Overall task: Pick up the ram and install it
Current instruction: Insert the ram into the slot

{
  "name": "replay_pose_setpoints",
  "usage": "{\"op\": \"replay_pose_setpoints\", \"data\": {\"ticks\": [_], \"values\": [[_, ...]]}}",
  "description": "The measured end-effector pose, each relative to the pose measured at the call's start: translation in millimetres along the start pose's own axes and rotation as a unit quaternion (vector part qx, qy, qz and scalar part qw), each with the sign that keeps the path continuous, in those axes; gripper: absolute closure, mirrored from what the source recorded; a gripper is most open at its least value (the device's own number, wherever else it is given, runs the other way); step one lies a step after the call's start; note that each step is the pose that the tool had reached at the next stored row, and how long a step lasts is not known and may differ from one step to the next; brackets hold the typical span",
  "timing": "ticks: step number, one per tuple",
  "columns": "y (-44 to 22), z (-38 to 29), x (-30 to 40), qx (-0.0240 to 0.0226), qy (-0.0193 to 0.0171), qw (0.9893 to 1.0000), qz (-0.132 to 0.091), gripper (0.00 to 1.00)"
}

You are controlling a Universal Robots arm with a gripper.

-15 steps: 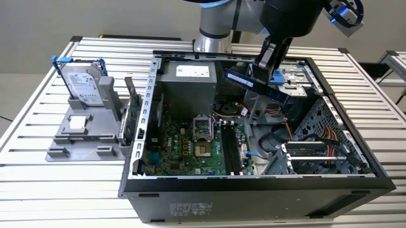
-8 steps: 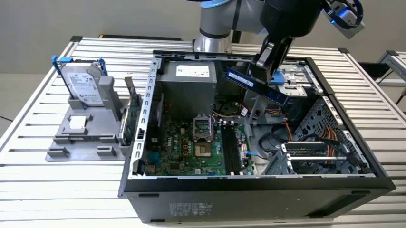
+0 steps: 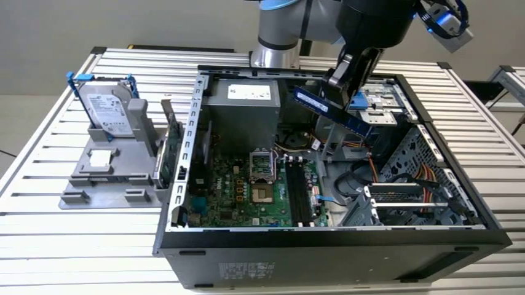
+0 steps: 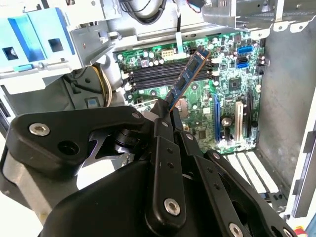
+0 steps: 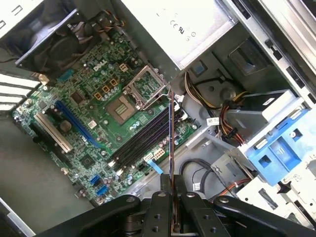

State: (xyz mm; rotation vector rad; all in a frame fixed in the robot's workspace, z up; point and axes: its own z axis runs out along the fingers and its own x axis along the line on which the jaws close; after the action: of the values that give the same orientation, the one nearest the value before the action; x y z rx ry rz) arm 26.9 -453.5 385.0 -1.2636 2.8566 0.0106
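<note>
exterior view: the pincer is pressed together on the ram, which hangs tilted in the air above the open computer case, toward the exterior view's right and clear of the motherboard. the black memory slots lie empty well below it. a hard drive stands on the tabletop, outside the case.

second wrist view: the pincer pinches the ram near its middle. 1 end points towards the memory slots without touching them.

first wrist view: the ram shows edge-on as a thin line rising from the pincer, with the memory slots beyond it. it does not run parallel to them.

as i judge it, the pick-up is done: the ram is in the grip, up over the case. the install is not, since no slot holds it and it is not yet lined up or pressed in.
</note>
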Motion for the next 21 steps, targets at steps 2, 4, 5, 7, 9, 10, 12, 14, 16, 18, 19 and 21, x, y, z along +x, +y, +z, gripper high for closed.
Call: {"op": "replay_pose_setpoints", "data": {"ticks": [2,4,5,7,9,10,12,14,16,18,19,21], "values": [[0.0,0.0,0.0,0.0002,0.0,1.0,0.008,1.0],[0.0,0.0,0.0,0.0003,0.0,0.9999,0.015,1.0],[0.0,0.0,0.0,0.0004,0.0,0.9998,0.019,1.0],[0.0,0.0,0.0,0.0005,0.0,0.9997,0.026,1.0],[0.0,0.0,0.0,0.0007,0.0,0.9994,0.033,1.0],[0.0,0.0,0.0,0.0007,0.0001,0.9993,0.037,1.0],[0.0,0.0,0.0,0.0009,0.0001,0.999,0.045,1.0],[0.0,0.0,0.0,0.001,0.0,0.9987,0.052,1.0],[0.0,0.1,0.0,0.0011,0.0,0.9983,0.059,1.0],[0.0,0.0,0.0,0.0013,0.0001,0.9978,0.066,1.0],[0.0,0.1,0.0,0.0013,0.0001,0.9976,0.069,1.0],[0.0,0.1,0.0,0.0015,0.0001,0.9971,0.076,1.0]]}}
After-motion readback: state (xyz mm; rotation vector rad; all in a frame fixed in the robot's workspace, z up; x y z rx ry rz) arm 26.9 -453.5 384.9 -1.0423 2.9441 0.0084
